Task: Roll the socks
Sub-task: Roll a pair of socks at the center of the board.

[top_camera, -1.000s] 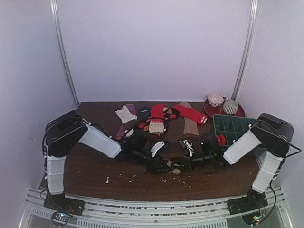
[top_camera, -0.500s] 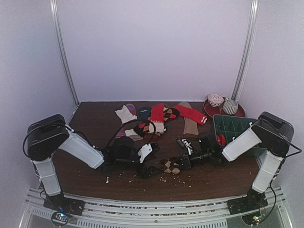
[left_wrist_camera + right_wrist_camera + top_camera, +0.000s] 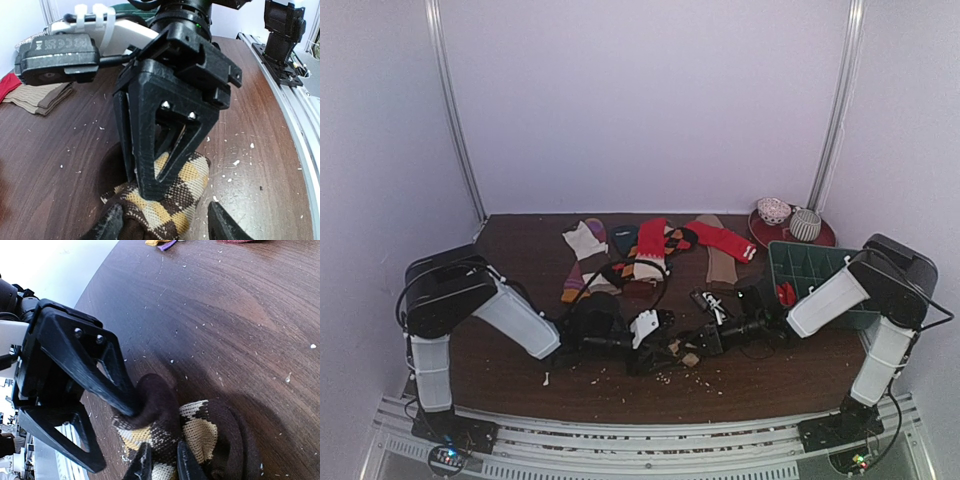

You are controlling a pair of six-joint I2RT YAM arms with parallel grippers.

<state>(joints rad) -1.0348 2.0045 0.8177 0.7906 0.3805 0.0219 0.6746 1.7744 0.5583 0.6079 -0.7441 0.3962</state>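
Observation:
The dark brown argyle sock point(image 3: 682, 352) with tan diamonds lies bunched in a roll near the table's front middle. My right gripper point(image 3: 163, 463) is shut on its patterned fabric from the right; it shows in the left wrist view point(image 3: 150, 187) pressing down on the roll. My left gripper point(image 3: 164, 214) is open, its fingers point(image 3: 107, 225) straddling the roll's near end. In the right wrist view one left finger tip point(image 3: 125, 400) touches the sock's dark fold point(image 3: 160, 400). A red sock point(image 3: 723, 239) with a striped cuff lies flat at the back.
Several other socks point(image 3: 620, 250) lie in a pile at the back middle, with a tan one point(image 3: 715, 262) beside them. A green compartment tray point(image 3: 810, 268) and a red plate point(image 3: 760, 232) with bowls stand at the right. White crumbs point(image 3: 665, 378) dot the wood. The metal rail point(image 3: 295, 105) marks the front edge.
My left gripper drew back to the left, then came right again onto the argyle roll. My right gripper has stayed shut on the sock at nearly the same spot.

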